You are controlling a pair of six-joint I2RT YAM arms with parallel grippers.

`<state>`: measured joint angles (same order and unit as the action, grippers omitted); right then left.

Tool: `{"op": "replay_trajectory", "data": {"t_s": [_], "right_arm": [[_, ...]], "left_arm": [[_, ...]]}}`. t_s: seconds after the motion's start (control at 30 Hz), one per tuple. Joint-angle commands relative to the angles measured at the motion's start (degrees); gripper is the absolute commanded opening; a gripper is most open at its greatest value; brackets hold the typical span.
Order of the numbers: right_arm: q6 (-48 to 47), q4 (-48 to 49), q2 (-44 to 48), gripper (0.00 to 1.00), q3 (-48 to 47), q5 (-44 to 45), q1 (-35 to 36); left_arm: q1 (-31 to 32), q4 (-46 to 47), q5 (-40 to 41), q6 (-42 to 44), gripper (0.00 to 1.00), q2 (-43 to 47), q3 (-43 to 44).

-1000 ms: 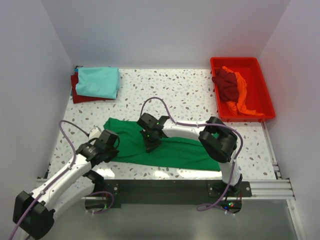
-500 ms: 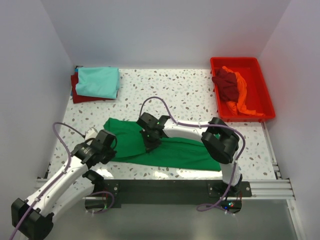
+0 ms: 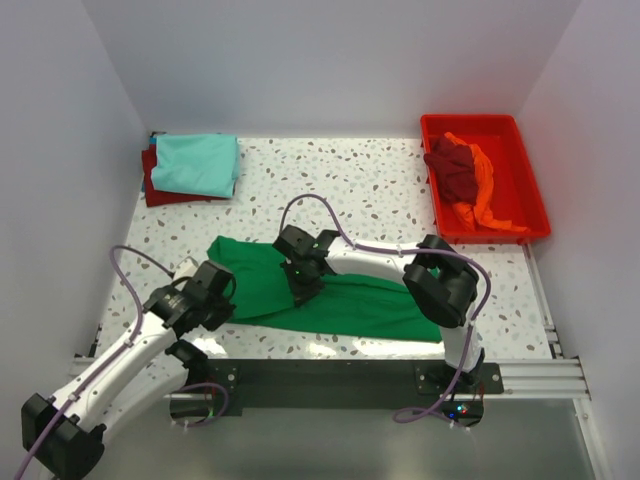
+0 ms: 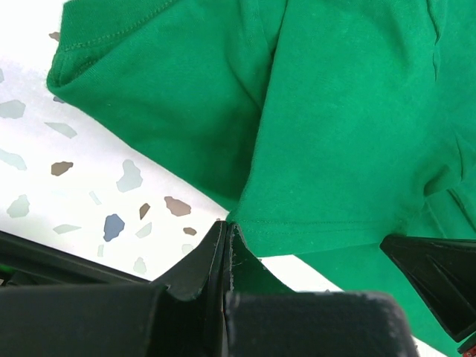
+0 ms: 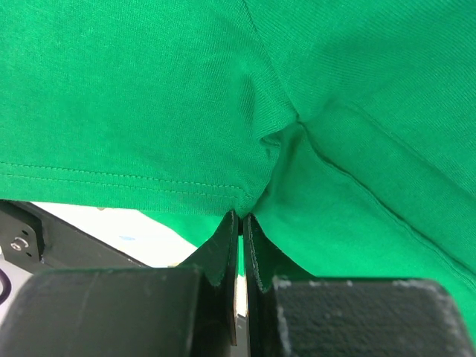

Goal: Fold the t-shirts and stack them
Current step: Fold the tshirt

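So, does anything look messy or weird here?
Yes. The dark red t-shirt and orange t-shirt lie crumpled in the red tray at far right. The green t-shirt lies rumpled near the front, pinched by the left gripper and right gripper.

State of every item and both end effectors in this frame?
green t-shirt: partly folded, on table
teal t-shirt: folded, atop a folded dark red t-shirt
red tray: holds a maroon t-shirt and an orange t-shirt, both crumpled
left end effector: shut on green t-shirt
right end effector: shut on green t-shirt
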<state>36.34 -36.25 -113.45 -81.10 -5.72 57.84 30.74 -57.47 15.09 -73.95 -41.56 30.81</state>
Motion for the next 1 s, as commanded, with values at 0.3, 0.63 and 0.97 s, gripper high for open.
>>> {"op": "replay_trajectory", "data": {"t_s": [0.3,0.63,0.97], "right_arm": [[-2.3,-5.6,1.7,0.47,-5.1,0.8,0.3],[-4.0,-12.6,9.7,0.60,-7.3,5.4,-0.4],[-10.8,-5.2,16.9,0.60,8.5,6.0,-20.8]], "left_arm": [[0.6,-4.1,2.8,-0.9,0.63,1.9,5.4],[0.6,8.7,3.6,8.2,0.68,-9.6,11.5],[-0.1,28.2,0.1,12.8,0.77,-29.3,11.5]]}}
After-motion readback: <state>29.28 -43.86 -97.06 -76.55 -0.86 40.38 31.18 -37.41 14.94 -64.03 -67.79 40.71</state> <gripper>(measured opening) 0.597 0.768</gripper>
